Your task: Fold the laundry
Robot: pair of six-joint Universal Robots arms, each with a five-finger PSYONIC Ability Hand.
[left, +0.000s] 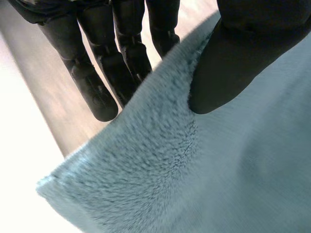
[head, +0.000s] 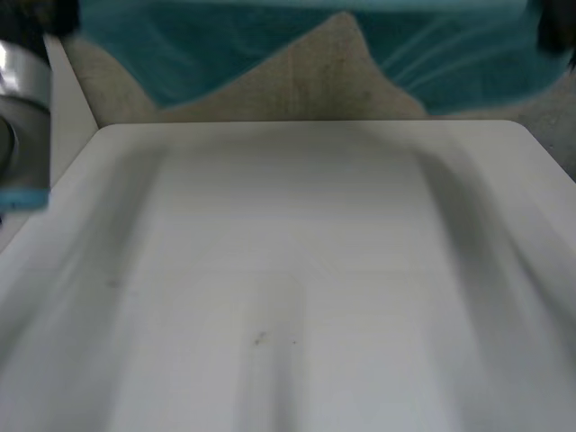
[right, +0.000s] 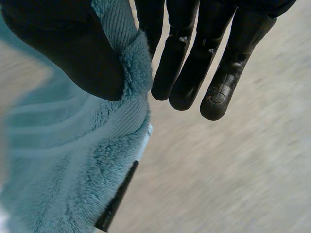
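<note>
While the towel (head: 225,54) hangs in the air beyond the far edge of the counter (head: 297,270), none of it lies on the white top. It is teal and spread wide across the far side of the head view. Its lower edge rises to a peak in the middle, where the beige floor (head: 324,81) shows through the gap. The left arm (head: 18,90), with its grey joint, sits beside the counter's left edge.

In its wrist view, the left hand (left: 233,58) pinches the towel. The thumb presses into the fluffy face just inside an edge, not far from a corner. The straight fingers (left: 92,87) show past that edge over the floor, most of their tips hidden behind the cloth.

The right hand (right: 63,48) also holds the towel by a pinch. Its thumb clamps a ribbed hem against the nearest finger. The other fingers (right: 194,68) are straight, close together and bare beside the cloth. From the thumb the towel drops away in soft folds. A small black tag (right: 116,200) sticks out from its edge, well away from the thumb.
</note>
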